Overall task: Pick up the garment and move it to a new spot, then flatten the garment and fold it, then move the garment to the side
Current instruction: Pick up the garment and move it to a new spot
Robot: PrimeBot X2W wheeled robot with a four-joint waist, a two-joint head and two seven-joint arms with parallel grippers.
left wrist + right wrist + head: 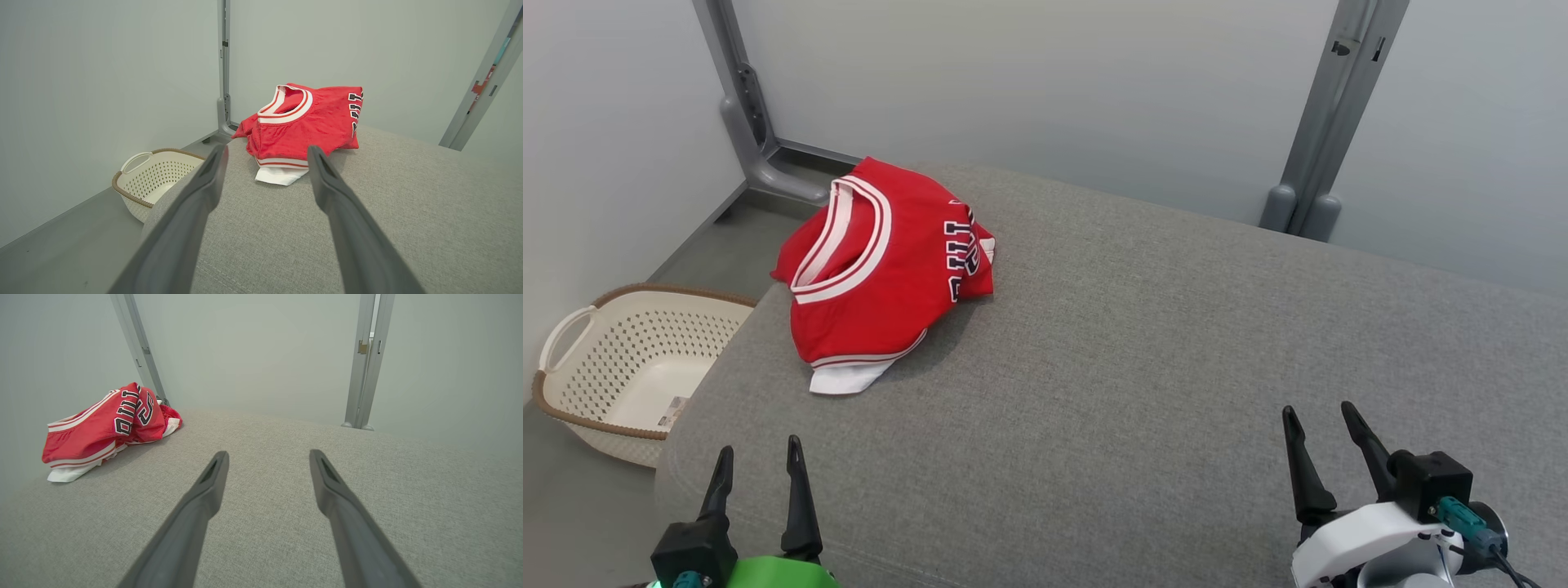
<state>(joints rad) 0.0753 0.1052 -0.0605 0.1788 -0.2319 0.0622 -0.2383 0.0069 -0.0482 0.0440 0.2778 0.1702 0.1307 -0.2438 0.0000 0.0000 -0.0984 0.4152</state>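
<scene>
Hovering over the near edge of the grey cushion [1135, 367], the left gripper [759, 445] and the right gripper [1317, 408] are both showing their dark fingers spread wide, with nothing between them. The garment [878, 261], a red jersey with white trim and dark lettering, is lying in a crumpled heap at the far left corner of the cushion, well apart from both grippers and close to the edge above a perforated basket [621, 359] that is standing on the floor. By the look of it, the first step is only just beginning: the pick-up is not yet made. The left arm seems to be sitting best for it, since its wrist view is framing the jersey almost straight ahead between the fingers. The next move is probably calling for a forward reach, a lowering onto a raised fold or the collar, and a closing on cloth rather than on the cushion, before carrying the heap toward the open middle, away from that edge.
</scene>
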